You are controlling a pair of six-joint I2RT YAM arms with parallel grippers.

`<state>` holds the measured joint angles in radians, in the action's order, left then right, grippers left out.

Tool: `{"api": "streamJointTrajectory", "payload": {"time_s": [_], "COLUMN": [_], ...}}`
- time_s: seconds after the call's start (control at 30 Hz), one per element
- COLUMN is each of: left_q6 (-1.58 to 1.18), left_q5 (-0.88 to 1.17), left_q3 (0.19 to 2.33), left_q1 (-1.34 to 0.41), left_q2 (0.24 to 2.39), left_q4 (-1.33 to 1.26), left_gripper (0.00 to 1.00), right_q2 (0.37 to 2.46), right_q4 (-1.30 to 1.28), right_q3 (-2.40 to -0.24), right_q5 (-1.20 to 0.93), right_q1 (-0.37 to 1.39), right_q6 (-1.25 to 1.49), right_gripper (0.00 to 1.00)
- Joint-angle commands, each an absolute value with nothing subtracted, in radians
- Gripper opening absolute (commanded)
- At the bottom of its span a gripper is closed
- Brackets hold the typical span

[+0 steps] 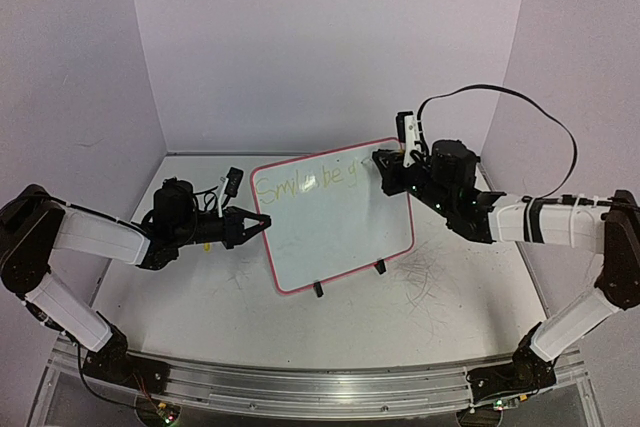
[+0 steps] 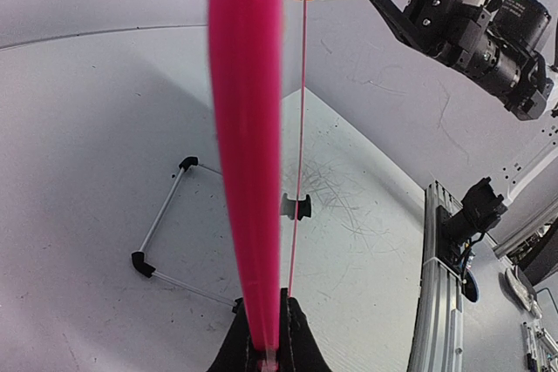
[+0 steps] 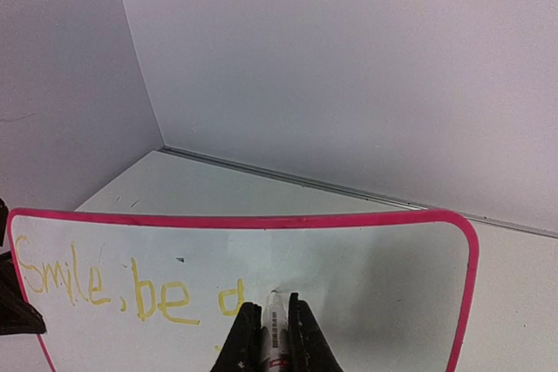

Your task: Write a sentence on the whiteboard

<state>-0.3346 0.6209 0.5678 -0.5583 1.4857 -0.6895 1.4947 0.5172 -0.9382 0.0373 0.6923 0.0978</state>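
Judged requirement: the right end effector (image 3: pixel 272 309) should apply light, even pressure and run short strokes along the existing baseline; a hard push could tip the whiteboard (image 3: pixel 366 285). Its jaws are closed on a white marker (image 3: pixel 276 341), whose tip is apparently on the surface just right of the sentence (image 3: pixel 113 289), which reads "Smile, be" plus one started letter. The left end effector (image 2: pixel 266 348) is clamped on the pink frame edge, with the whiteboard upright on the tabletop (image 1: pixel 200 297).
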Motion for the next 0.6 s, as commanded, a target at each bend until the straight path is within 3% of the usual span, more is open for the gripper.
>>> {"api": "streamJointTrajectory", "payload": {"time_s": [0.0,0.57], "left_q6": [-0.261,-0.261], "left_q5": [0.566,0.564], "left_q3": [0.568,0.565], "left_q1": [-0.551,-0.551], "left_q2": [1.460,1.454], "left_q4": [-0.677,-0.676], "left_gripper": [0.00,0.00], "right_q2": [1.512,1.532], "right_q4": [0.558,0.548], "right_q3": [-0.980,-0.980], "right_q5": [0.058,0.009], "right_q1": [0.696,0.697], "right_q6": [0.092,0.108], "right_gripper": [0.00,0.00]}}
